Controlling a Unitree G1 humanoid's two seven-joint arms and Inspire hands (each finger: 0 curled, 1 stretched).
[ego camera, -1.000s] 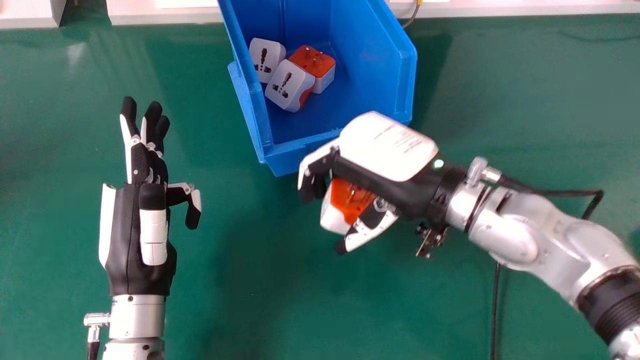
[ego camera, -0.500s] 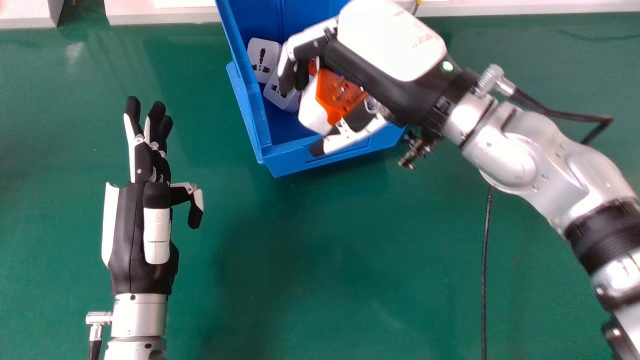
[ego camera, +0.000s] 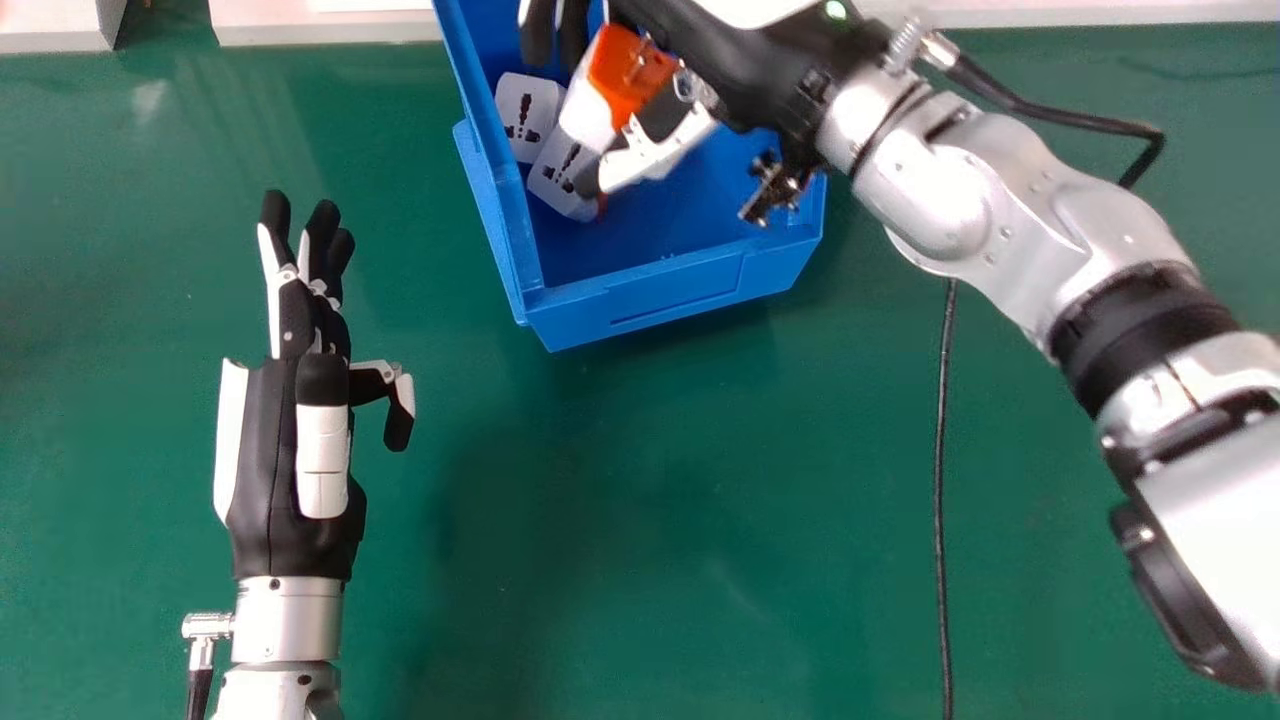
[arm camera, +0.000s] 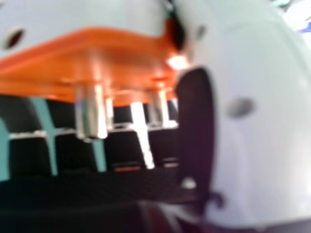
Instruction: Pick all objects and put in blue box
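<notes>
right hand [ego camera: 735, 75] holds adapter [ego camera: 630, 72] over blue box [ego camera: 690, 215], apart from near edge [ego camera: 640, 282].

place: a robotics lab or workshop, which one cannot be told
counter [ego camera: 640, 520]: broad, green, smooth, with a faint sheen
machinery: two silver robot arms [ego camera: 1090, 215], metal cable plugs [ego camera: 208, 625] near their wrists
wiring: a black cable [ego camera: 942, 450] across the green surface
storage: an open blue box [ego camera: 690, 295] on the counter
far edge: a pale ledge [ego camera: 330, 30]
</notes>
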